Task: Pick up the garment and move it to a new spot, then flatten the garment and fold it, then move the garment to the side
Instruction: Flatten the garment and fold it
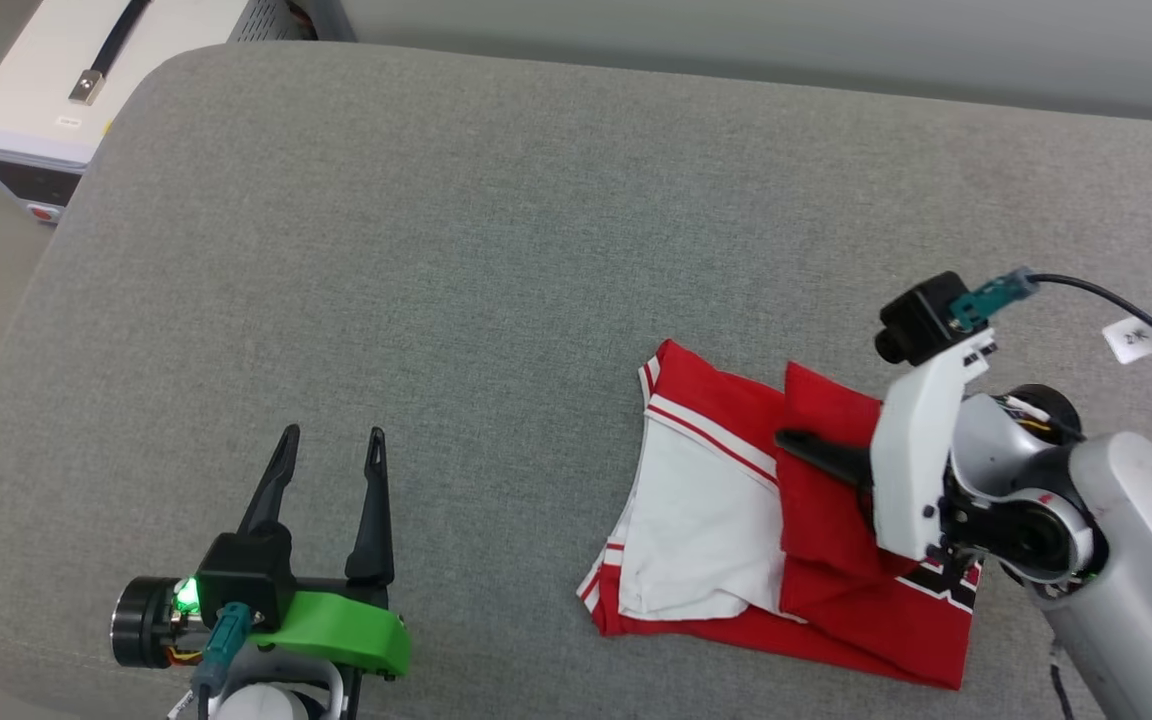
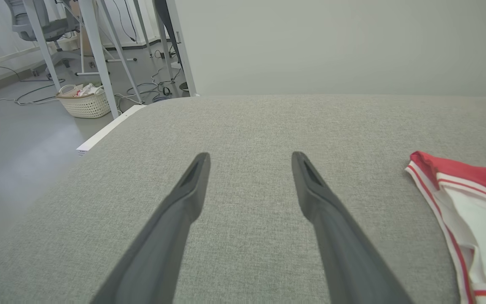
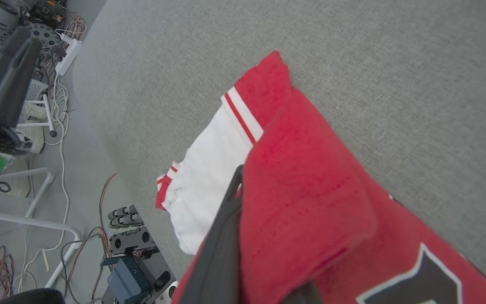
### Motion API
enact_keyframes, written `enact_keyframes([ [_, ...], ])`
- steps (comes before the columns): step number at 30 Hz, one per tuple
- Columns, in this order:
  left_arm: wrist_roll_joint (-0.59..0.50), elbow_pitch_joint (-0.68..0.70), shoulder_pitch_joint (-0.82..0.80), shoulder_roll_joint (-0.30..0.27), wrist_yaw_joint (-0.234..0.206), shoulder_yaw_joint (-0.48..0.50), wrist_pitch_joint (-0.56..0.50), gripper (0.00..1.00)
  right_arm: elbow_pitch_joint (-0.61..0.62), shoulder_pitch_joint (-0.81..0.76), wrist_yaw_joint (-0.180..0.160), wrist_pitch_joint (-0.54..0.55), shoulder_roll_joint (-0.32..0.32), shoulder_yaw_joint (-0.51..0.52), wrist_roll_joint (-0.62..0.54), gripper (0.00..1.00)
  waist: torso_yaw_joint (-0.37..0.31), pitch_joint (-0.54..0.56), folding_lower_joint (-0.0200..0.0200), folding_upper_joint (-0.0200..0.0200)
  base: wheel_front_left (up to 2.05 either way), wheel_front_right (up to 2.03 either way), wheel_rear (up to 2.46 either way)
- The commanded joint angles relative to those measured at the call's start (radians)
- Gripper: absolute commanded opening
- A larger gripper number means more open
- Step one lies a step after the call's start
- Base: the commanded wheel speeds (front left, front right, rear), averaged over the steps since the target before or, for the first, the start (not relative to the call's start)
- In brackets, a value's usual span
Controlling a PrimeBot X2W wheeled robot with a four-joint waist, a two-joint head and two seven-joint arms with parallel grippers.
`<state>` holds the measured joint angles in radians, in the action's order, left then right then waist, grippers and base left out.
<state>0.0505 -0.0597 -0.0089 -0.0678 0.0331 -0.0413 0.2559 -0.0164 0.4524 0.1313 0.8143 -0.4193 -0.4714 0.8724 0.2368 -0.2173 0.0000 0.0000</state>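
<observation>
1. The left gripper hovers low over the bare grey cushion, jaws spread wide with nothing between them.
2. Over on the right, the garment lies folded on the cushion, a white sleeve facing up with red cloth around it.
3. The right gripper is clamped tight on a red fold of the garment, and the cloth drapes over its fingers.
4. The two grippers sit well apart.

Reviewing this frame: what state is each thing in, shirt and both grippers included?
garment: partly folded, lying on the grey cushion, one red flap pinched.
right gripper: shut on the garment's red flap.
left gripper: open, empty, apart from the garment.
green light at the left wrist: lit.
</observation>
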Motion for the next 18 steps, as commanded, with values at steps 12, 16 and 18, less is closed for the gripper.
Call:
enact_keyframes([
  [12, 0.003, -0.019, -0.05, 0.014, 0.006, -0.006, 0.006, 1.0, -0.305, 0.137, -0.001, -0.102, 0.077, -0.181, -0.084, 0.0, 0.034, -0.05, 0.0, 0.0, 0.0, 0.0, 0.0],
  [16, 0.004, -0.026, -0.053, 0.015, 0.005, -0.006, 0.006, 1.0, -0.314, 0.148, -0.001, -0.155, 0.076, -0.233, -0.073, 1.0, 0.029, -0.044, 0.0, 0.0, 0.0, 0.0, 0.0],
  [18, 0.004, -0.028, -0.049, 0.015, 0.005, -0.003, 0.006, 1.0, -0.288, 0.152, -0.001, -0.203, 0.067, -0.244, -0.066, 1.0, 0.021, -0.032, 0.0, 0.0, 0.0, 0.0, 0.0],
])
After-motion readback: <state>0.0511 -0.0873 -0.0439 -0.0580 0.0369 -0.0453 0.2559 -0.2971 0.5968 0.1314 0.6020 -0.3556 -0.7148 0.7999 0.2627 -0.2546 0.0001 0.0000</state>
